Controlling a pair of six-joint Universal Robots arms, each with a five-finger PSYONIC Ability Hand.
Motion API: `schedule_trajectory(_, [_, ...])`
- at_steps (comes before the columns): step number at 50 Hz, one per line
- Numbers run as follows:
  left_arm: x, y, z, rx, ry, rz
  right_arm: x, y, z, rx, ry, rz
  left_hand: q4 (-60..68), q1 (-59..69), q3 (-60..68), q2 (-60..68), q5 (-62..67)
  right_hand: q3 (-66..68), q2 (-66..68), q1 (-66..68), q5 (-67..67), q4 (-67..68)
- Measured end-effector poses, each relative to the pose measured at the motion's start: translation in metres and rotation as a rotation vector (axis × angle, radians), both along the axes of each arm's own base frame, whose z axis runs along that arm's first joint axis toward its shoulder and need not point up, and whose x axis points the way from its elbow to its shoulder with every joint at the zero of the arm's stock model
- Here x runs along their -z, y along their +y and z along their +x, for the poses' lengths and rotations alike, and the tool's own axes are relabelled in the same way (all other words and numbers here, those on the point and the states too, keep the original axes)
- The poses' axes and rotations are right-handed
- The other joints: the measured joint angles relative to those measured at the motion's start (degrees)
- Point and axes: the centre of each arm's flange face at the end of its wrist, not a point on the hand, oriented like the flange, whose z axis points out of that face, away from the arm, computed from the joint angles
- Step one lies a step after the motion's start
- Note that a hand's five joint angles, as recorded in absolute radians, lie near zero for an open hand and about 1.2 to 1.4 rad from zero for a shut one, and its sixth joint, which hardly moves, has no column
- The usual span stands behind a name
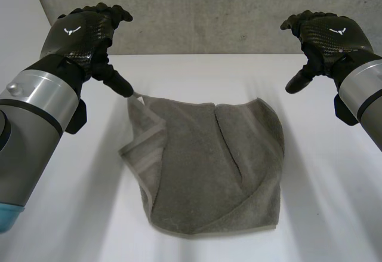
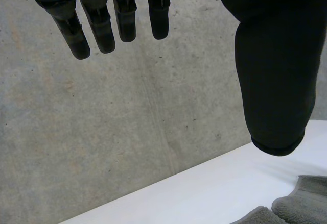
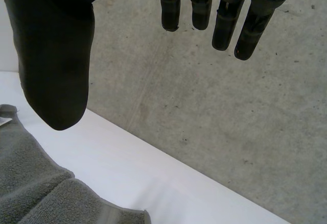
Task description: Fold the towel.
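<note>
In the left wrist view the towel [image 2: 301,203] is cut off by the frame edge near the thumb of the left robot hand [image 2: 273,66]; in the right wrist view it is cut off likewise beside the right robot hand [image 3: 51,55]. In the head view its upper layers hide the layers beneath, both forearms [image 1: 36,113] run out of frame, and contact between the left thumb tip and the towel's corner cannot be determined.

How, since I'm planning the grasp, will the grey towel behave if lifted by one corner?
Probably floppy: the towel lies rumpled in soft overlapping folds, so it would likely drape. Its fuzzy pile suggests it is not slippery. Pushed, those folds would probably bunch.
</note>
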Motion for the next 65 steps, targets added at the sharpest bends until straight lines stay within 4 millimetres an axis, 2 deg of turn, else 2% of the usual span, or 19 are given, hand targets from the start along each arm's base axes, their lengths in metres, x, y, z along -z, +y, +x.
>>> schedule_trajectory(9, [0.002, 0.000, 0.000, 0.004, -0.004, 0.005, 0.000, 0.000, 0.000, 0.002, 0.001, 0.000, 0.0, 0.0, 0.0, 0.0, 0.0, 0.0, 0.0, 0.0, 0.0, 0.0])
schedule_trajectory(12, [0.004, 0.001, 0.000, 0.006, -0.007, 0.008, 0.000, 0.000, 0.000, 0.004, 0.002, -0.001, -3.6, -3.6, -3.6, -3.6, -2.9, 0.0, -0.2, -0.1, -7.1, 0.0])
schedule_trajectory(18, [0.006, 0.002, 0.000, 0.011, -0.012, 0.016, 0.001, 0.000, -0.001, 0.006, 0.003, 0.000, -4.7, -4.7, -4.6, -4.6, -3.8, 2.4, 2.3, 3.0, -4.2, 1.2])
schedule_trajectory(35, [0.007, 0.001, 0.001, 0.009, -0.020, 0.016, -0.001, 0.000, 0.000, 0.003, 0.005, -0.003, -6.4, -6.1, -6.3, -6.2, -4.2, 0.0, -0.2, -0.1, -7.2, -0.2])
schedule_trajectory(39, [0.009, 0.003, -0.001, 0.030, -0.064, 0.004, -0.005, 0.002, -0.001, -0.002, 0.030, 0.000, -5.4, -5.7, -5.3, -5.3, -4.2, 0.0, -0.2, -0.1, -7.2, -0.2])
schedule_trajectory(42, [0.021, 0.006, -0.006, 0.091, -0.193, -0.021, -0.003, 0.009, -0.005, -0.003, 0.128, 0.048, -4.8, -5.0, -4.8, -4.8, -4.2, 0.0, -0.2, -0.1, -7.2, -0.2])
schedule_trajectory(46, [0.047, 0.010, -0.011, 0.186, -0.396, -0.053, 0.011, 0.021, -0.015, -0.015, 0.273, 0.151, -4.7, -4.7, -4.6, -4.6, -4.2, 0.0, -0.2, -0.1, -7.2, -0.2])
schedule_trajectory(50, [0.091, 0.011, -0.008, 0.290, -0.636, -0.056, 0.048, 0.043, -0.024, -0.077, 0.410, 0.315, -4.9, -4.9, -4.7, -4.7, -4.2, 0.0, -0.2, 0.1, -7.2, -0.2])
schedule_trajectory(53, [0.118, 0.009, -0.003, 0.339, -0.724, -0.026, 0.076, 0.061, -0.028, -0.136, 0.465, 0.414, -4.2, -4.1, -4.1, -4.0, -3.9, 0.5, 0.5, 1.1, -6.6, 0.1])
schedule_trajectory(59, [0.155, 0.010, 0.000, 0.447, -0.762, 0.048, 0.125, 0.094, -0.029, -0.274, 0.497, 0.512, 1.0, 1.1, 1.2, 1.2, 1.3, 2.2, 1.8, 2.8, -4.1, 0.2])
schedule_trajectory(65, [0.171, 0.012, -0.001, 0.527, -0.735, 0.093, 0.156, 0.115, -0.026, -0.367, 0.470, 0.483, 2.0, 1.9, 2.1, 2.1, 2.3, 5.8, 5.3, 6.3, -0.7, 4.1])
